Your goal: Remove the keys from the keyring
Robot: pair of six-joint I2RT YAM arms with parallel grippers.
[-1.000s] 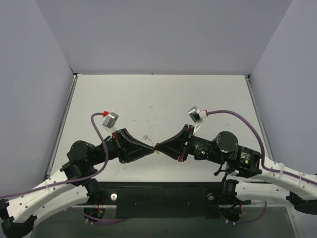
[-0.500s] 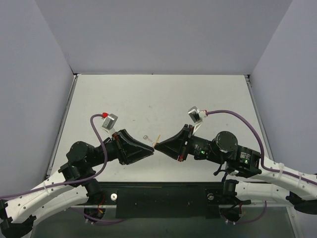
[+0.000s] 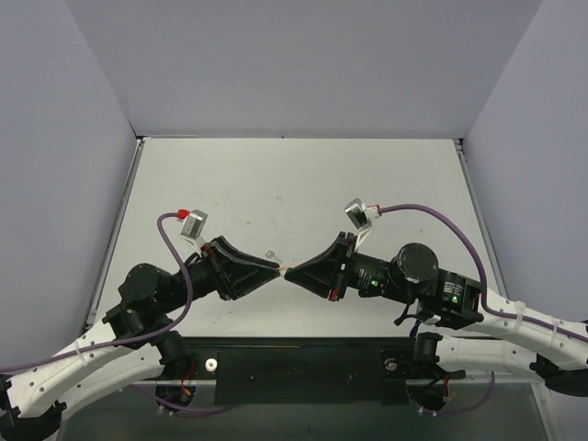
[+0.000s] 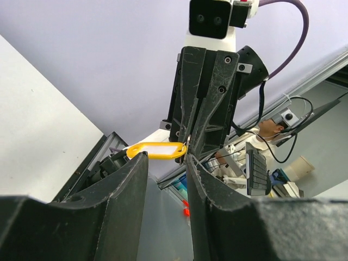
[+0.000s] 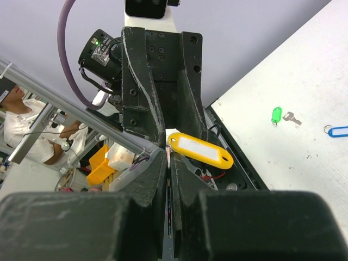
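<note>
The left gripper (image 4: 166, 159) stands released. Its two black fingers (image 4: 128, 187) are parted with a clear gap between them, and nothing is pinched there. It points tip to tip at the other arm, the two noses almost meeting high over the table (image 3: 386, 184).

Just past the left fingertips, in line with that gap, hangs the keyring (image 4: 156, 150). It is a small yellow-orange oval plastic tag with a white paper label set into its face, hanging roughly upright and held clear of the table. Its free end hangs down toward the table without seeming to touch either finger. Its other end, where the thin metal ring sits, runs straight into the tip of the right gripper (image 5: 168, 155).

From overhead there is a tiny silver-grey key (image 3: 271, 254) — or what looks like one, it is too small to be sure — lying on the table just beside the left gripper's tips on their far side.

The right gripper is clenched, its fingers pressed together with no daylight between them, gripping the keyring by its ring end. The tag hangs down from that pinch.

Well off to the right gripper's side, a green tag (image 5: 277, 115) lies on the table touching a silver key (image 5: 292, 117), and a blue tag (image 5: 338, 131) lies a little further along.
</note>
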